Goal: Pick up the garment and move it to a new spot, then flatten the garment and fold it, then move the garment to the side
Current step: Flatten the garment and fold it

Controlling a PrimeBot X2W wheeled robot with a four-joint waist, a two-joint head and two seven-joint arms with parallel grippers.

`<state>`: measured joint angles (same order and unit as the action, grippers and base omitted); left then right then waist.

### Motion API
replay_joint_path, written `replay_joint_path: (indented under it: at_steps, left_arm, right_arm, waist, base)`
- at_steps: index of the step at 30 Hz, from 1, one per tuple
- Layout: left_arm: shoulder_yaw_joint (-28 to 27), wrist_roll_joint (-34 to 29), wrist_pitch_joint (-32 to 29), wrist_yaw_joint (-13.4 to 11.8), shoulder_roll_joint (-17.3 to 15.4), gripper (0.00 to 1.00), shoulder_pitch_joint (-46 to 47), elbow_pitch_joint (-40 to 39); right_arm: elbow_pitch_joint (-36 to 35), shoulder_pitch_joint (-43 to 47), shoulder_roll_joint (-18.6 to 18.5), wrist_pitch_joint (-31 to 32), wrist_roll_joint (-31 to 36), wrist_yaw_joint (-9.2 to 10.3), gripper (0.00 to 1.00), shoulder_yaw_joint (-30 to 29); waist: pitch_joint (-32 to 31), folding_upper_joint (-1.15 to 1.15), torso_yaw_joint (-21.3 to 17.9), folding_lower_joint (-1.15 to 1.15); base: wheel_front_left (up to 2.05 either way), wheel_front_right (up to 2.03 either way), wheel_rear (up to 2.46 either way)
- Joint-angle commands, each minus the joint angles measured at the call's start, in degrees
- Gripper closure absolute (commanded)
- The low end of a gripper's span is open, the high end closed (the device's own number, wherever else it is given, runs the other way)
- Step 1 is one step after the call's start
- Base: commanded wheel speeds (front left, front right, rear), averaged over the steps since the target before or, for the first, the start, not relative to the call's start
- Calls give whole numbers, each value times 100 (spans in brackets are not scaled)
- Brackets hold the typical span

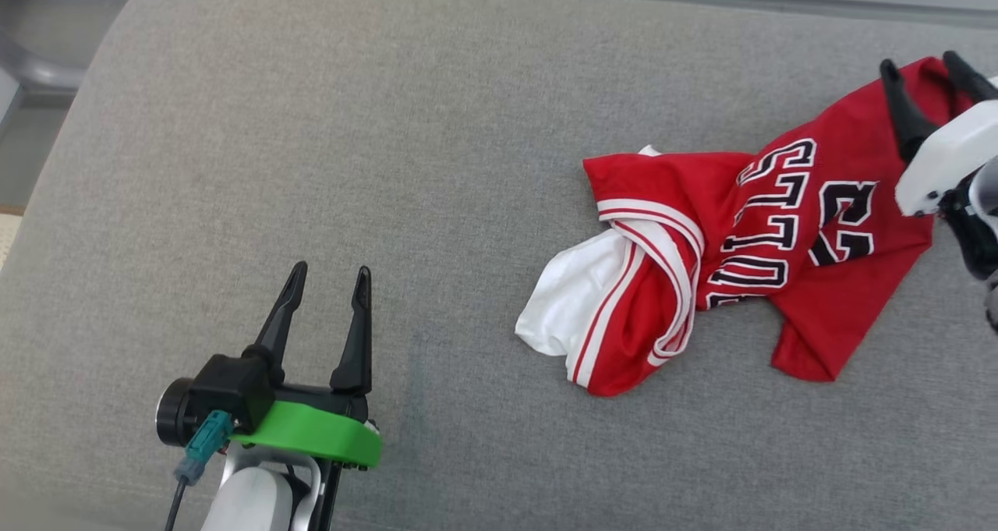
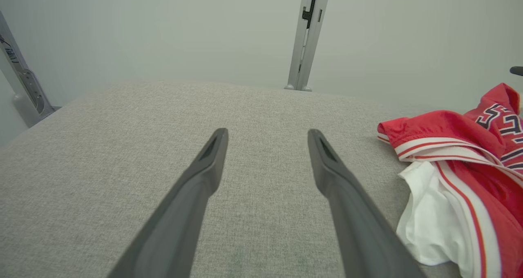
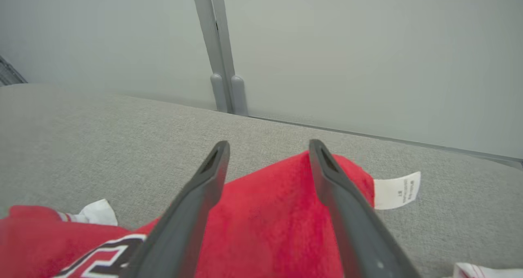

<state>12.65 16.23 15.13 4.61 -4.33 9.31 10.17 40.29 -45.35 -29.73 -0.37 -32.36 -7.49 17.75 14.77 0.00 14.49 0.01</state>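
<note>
**Grippers.** The right gripper [image 1: 921, 61] stands with its fingers spread over the far right corner of the garment [image 1: 780, 235]. Red cloth lies below and between the fingers, and nothing is pinched. The left gripper [image 1: 331, 270] is also spread and empty, low on the left and well apart from the garment.

**Garment.** A red jersey with white trim and dark lettering lies on the right part of the surface. It is bunched and twisted at its middle, with the white inner face [image 1: 577, 297] turned out at the left end. A white care label [image 3: 396, 190] lies just beside the corner under the right gripper.

**Step in hand.** I judge the garment to be set down and flattening to be due.
- I would take the labelled corner with the right gripper, pinching cloth alone and not the cover beneath.
- I would bring the left gripper across to the trimmed left end.
- I would draw the two ends apart low over the surface and turn the twist out before any fold.
- One risk is a shallow grip, as this cloth looks slippery.

**Surface and room.** The surface [image 1: 390, 164] is a grey woven cushion with rounded far corners. Behind it stands a pale wall [image 2: 163, 25] with a grey metal upright [image 2: 306, 37].
</note>
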Motion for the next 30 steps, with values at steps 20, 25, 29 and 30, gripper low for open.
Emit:
replay_joint_path:
  at_steps: [20,25,29,30]
  left_arm:
    - [-204,187,-45,-167,-272,0,-937,-152]
    - [-175,166,-33,-177,-261,0,-1013,-184]
    - [-155,169,-20,-191,-243,0,-982,-213]
    - [-149,163,-18,-189,-244,0,-974,-214]
  right_arm:
    - [-2734,3499,1320,-1483,822,1,0,-796]
    - [-3284,4196,1740,-1484,1182,0,0,-1290]
    - [-3368,4409,1891,-1485,1360,0,0,-1399]
    - [-3374,4416,1908,-1485,1378,0,0,-1408]
  waist:
    - [-1623,0,-1399,-1]
    - [-1611,0,-1462,-1]
    - [-1608,0,-1475,-1]
    - [-1606,0,-1472,-1]
  base:
    - [0,0,0]
    - [0,0,0]
    - [0,0,0]
    - [0,0,0]
